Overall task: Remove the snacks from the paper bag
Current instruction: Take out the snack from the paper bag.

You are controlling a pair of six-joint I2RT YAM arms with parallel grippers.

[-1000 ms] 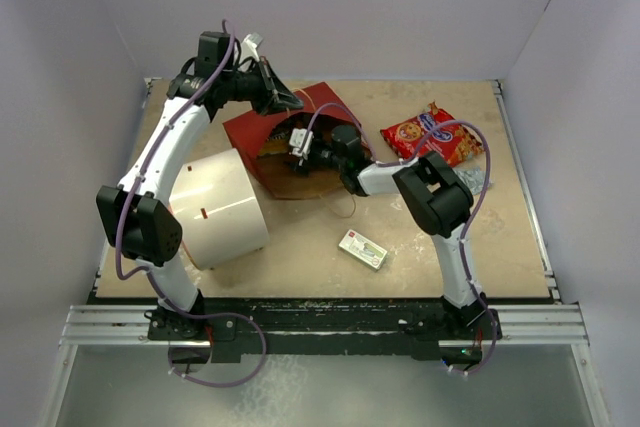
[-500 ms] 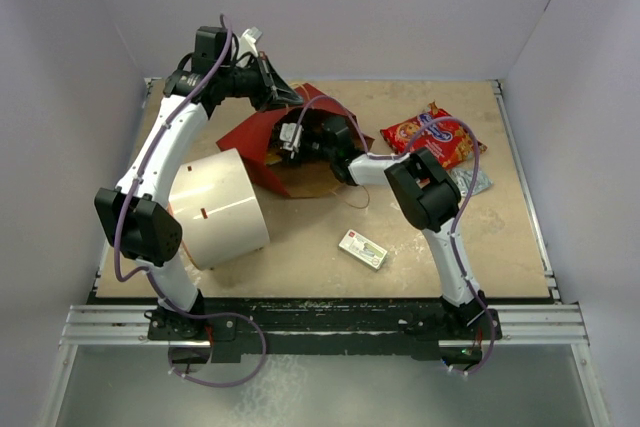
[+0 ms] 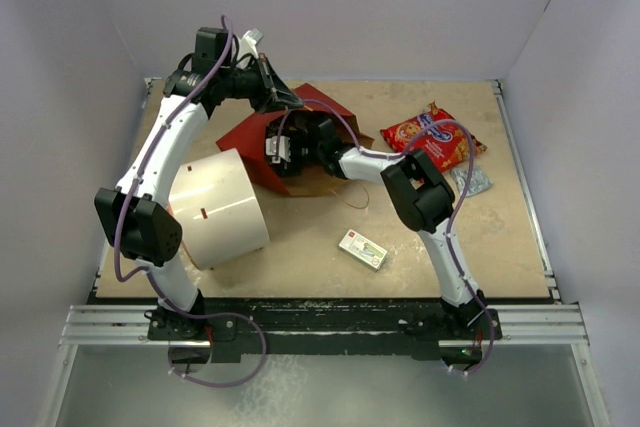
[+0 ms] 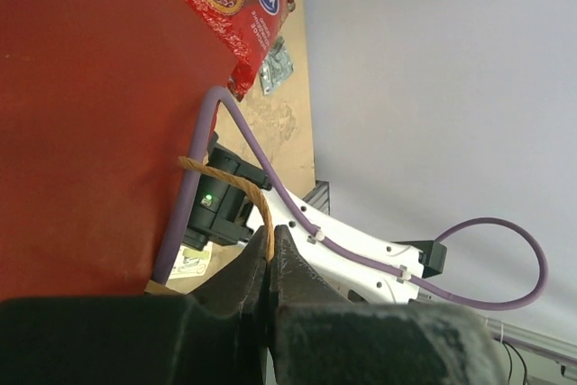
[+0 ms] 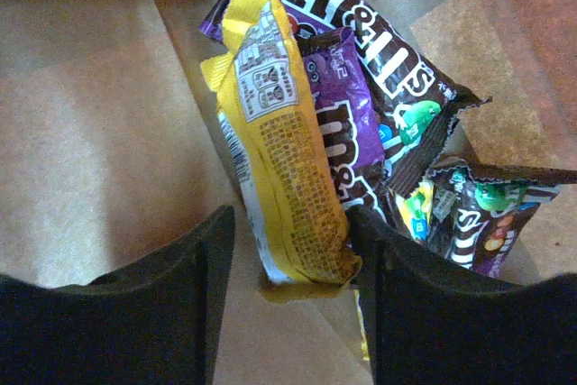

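Inside bag (image 5: pixel 90 132), right hand (image 5: pixel 288 223) open astride yellow packet (image 5: pixel 279 132), candy packs (image 5: pixel 379 51) overlapped, left hand (image 4: pixel 269 254) pinching handle (image 4: pixel 234 182)

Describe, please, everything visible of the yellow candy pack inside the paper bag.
The yellow candy pack is a long, shiny wrapper with crimped ends and a white printed label facing up. It looks sealed. It lies on the brown inner side of the paper bag, against purple-brown candy packs beside it. Its near end sits between the open fingers of the right pincer; whether they touch it is unclear.
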